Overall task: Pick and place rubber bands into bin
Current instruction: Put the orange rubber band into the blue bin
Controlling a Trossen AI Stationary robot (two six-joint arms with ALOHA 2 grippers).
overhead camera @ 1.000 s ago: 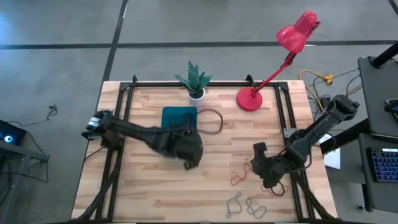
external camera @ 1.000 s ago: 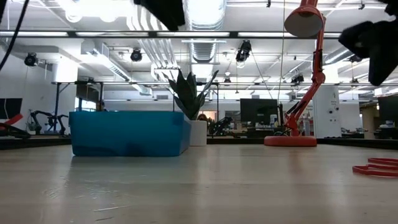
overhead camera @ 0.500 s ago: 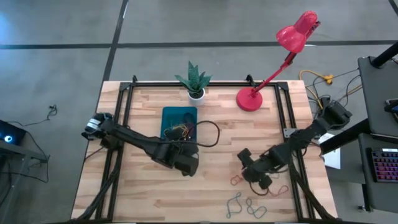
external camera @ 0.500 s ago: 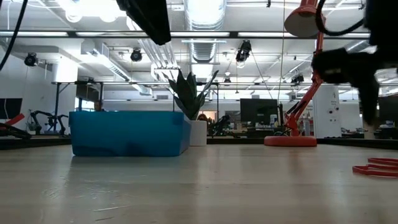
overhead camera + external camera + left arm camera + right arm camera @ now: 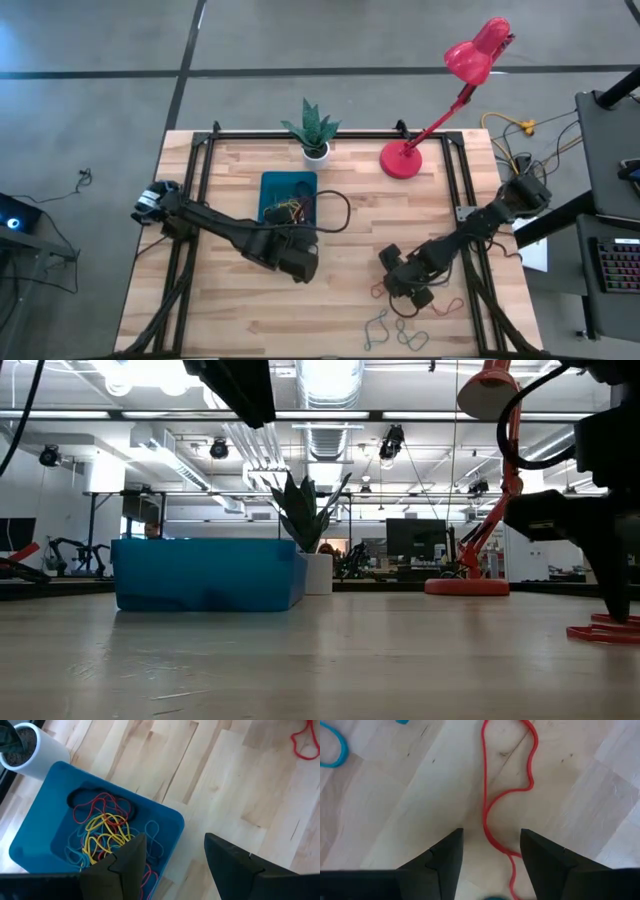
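The teal-blue bin (image 5: 287, 190) sits on the far-left part of the table, and in the left wrist view the bin (image 5: 165, 822) holds a tangle of yellow, red and teal rubber bands (image 5: 107, 827). My left gripper (image 5: 300, 263) (image 5: 175, 845) is open and hovers just off the bin's near right corner. My right gripper (image 5: 405, 282) (image 5: 490, 840) is open and low over the table. Its fingers stand on either side of a red rubber band (image 5: 485, 817) (image 5: 384, 291) lying flat on the wood. My left arm's dark cable arches by the bin's right side.
More loose bands lie near the table's near edge: a red one (image 5: 452, 305) and grey-green ones (image 5: 376, 327) (image 5: 411, 336). A white pot with a green plant (image 5: 314, 140) and a red desk lamp (image 5: 404, 160) stand along the far edge. Black frame rails run down both table sides.
My left gripper drew back from above the bin toward the near edge, uncovering the bin and its bands. My right gripper moved toward the table's left and came down over the red rubber band.
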